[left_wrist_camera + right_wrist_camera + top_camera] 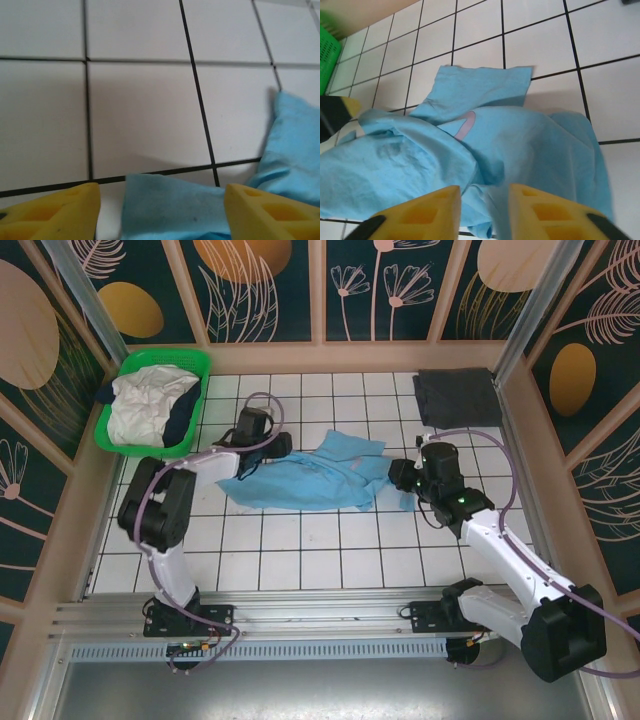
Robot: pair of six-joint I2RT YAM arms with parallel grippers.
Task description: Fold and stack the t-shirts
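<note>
Top external: light blue t-shirt crumpled mid-frame, so likely the flattening step. Left gripper wide, right gripper narrowly parted, neither clamped. Next: grasp hem corners.

Robot test enclosure, lab-like: aluminium rail frame, white gridded tabletop, leaf-print wall panels boxing it in

Left arm bent at elbow, reaching forward-right, left gripper low with jaws wide apart; right arm stretched forward-left, right gripper raised, jaws narrowly parted.
</note>
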